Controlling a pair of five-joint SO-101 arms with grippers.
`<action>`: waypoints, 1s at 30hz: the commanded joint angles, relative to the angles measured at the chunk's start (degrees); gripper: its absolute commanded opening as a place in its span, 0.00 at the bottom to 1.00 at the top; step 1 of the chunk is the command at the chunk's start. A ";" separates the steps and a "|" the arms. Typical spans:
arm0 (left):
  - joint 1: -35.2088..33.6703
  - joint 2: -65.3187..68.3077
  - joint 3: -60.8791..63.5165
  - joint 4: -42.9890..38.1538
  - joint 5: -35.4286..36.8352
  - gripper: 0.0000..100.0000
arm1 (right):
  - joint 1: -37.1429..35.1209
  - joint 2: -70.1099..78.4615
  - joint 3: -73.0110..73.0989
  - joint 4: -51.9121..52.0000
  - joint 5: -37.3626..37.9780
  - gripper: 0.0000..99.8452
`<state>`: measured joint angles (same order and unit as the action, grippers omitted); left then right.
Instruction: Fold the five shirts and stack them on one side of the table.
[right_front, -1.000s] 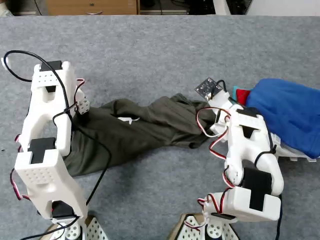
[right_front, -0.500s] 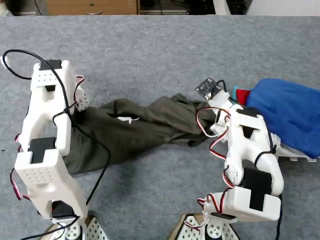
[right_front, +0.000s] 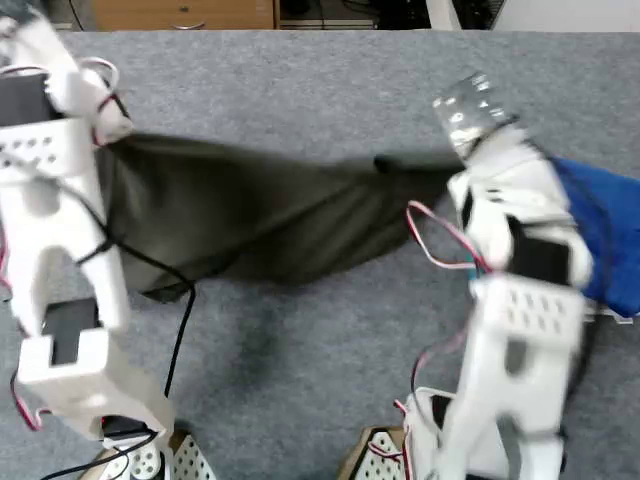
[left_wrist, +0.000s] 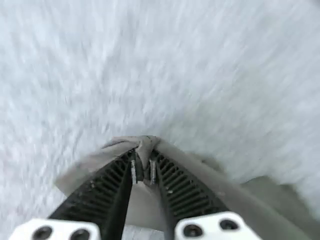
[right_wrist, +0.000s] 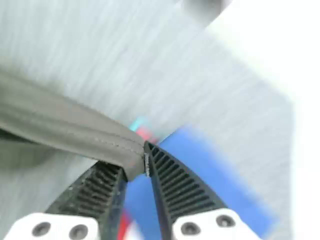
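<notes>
Nearest, on the camera side of the olive shirt (right_front: 250, 215), stand the bases of both arms. The left arm (right_front: 60, 290) rises past the shirt's left end and the right arm (right_front: 520, 300) past its right end, each reaching to the shirt's far edge.

The left gripper (left_wrist: 142, 172) has its fingers pressed together on a small peak of olive cloth at the shirt's left far corner. The right gripper (right_wrist: 136, 165) pinches a stitched hem at the shirt's right end, with only the fabric between its fingers. Held at these two points, the olive shirt spans taut between the grippers as one long band. Its near edge sags toward the table (right_front: 300, 90) and a soft shadow lies beneath it, so it seems to hang mostly clear of the surface.

That hold makes sense as a spreading step: pulling two opposite ends apart draws out wrinkles, so the cloth can be laid flat before any fold. I judge the task to be late, with this shirt not yet folded.

Just beside the olive shirt's right end, behind the right arm, lies a blue shirt (right_front: 600, 230). A bit of red cloth (right_wrist: 145, 134) sits at its edge toward the olive shirt. This is likely the stack of shirts already folded, leaving the middle for folding. Far past the olive shirt, a wooden cabinet (right_front: 180, 12) borders the table.
</notes>
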<state>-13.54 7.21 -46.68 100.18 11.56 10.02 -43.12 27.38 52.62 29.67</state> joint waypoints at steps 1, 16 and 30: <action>-2.73 -9.01 -6.33 0.70 -0.53 0.02 | -0.31 -6.90 -10.42 -1.32 -5.98 0.00; -16.97 -23.96 -21.71 0.53 -7.47 0.02 | -0.66 -6.29 -41.80 -17.93 -8.88 0.01; -21.98 -38.29 3.96 0.70 -15.56 0.02 | -1.71 10.59 -69.58 -17.23 -3.96 0.01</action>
<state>-34.46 -27.43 -53.63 100.26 -2.51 9.49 -35.74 -39.69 35.47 25.01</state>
